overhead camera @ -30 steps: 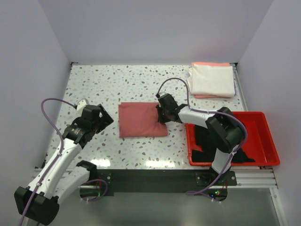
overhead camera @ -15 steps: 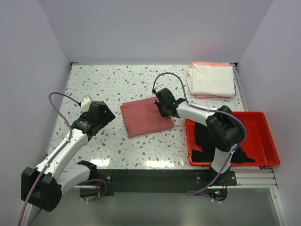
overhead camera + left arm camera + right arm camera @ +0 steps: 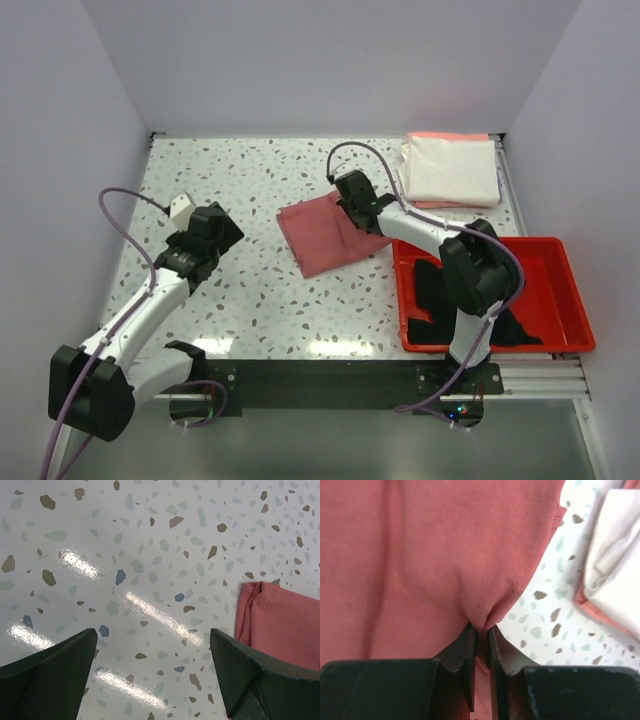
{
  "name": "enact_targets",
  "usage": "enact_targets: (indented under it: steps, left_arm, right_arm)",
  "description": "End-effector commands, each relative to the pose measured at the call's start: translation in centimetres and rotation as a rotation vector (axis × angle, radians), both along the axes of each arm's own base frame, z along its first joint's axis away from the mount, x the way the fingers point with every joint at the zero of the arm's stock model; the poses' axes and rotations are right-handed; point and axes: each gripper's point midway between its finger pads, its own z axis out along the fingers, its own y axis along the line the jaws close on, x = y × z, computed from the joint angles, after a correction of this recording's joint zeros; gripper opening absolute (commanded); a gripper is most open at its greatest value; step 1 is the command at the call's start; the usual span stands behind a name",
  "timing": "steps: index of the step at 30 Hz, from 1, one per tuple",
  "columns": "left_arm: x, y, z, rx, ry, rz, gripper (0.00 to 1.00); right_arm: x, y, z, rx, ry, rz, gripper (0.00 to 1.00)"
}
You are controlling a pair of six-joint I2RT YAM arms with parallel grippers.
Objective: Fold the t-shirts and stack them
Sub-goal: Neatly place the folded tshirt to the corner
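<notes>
The folded rose-red t-shirt [image 3: 325,236] lies skewed on the table's middle. My right gripper [image 3: 350,203] is shut on its far right edge; the wrist view shows the cloth [image 3: 420,555] pinched between the jaws [image 3: 481,630]. My left gripper [image 3: 222,226] is open and empty over bare table left of the shirt, whose corner shows in the left wrist view [image 3: 280,620]. A folded cream-white t-shirt [image 3: 450,168] lies on a folded peach-pink one [image 3: 440,137] at the back right. A black t-shirt [image 3: 432,290] lies crumpled in the red tray [image 3: 560,300].
The red plastic tray sits at the front right, close beside my right arm. White walls enclose the speckled table [image 3: 220,180] on three sides. The cream and peach stack shows at the right edge of the right wrist view [image 3: 615,565].
My right gripper has dragged the rose-red shirt back and to the right, turning it askew. My left arm has shifted slightly toward the far side.
</notes>
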Motion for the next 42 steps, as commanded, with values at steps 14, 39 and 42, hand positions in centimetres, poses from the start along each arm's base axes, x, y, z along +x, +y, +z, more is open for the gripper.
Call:
enact_targets:
  steps: [14,39,42]
  left_arm:
    - [1.5,0.8,2.3,0.020,-0.054,0.026,1.00]
    - [-2.0,1.5,3.1,-0.053,-0.062,0.070,1.00]
    - [-2.3,1.5,3.2,-0.057,-0.064,0.071,1.00]
  right_arm:
    - [7.9,-7.3,8.4,-0.199,-0.190,-0.114,0.00]
    - [13.9,-14.4,16.6,-0.234,-0.361,-0.453,0.00]
    - [14.1,-15.0,17.6,-0.243,-0.366,-0.455,0.00]
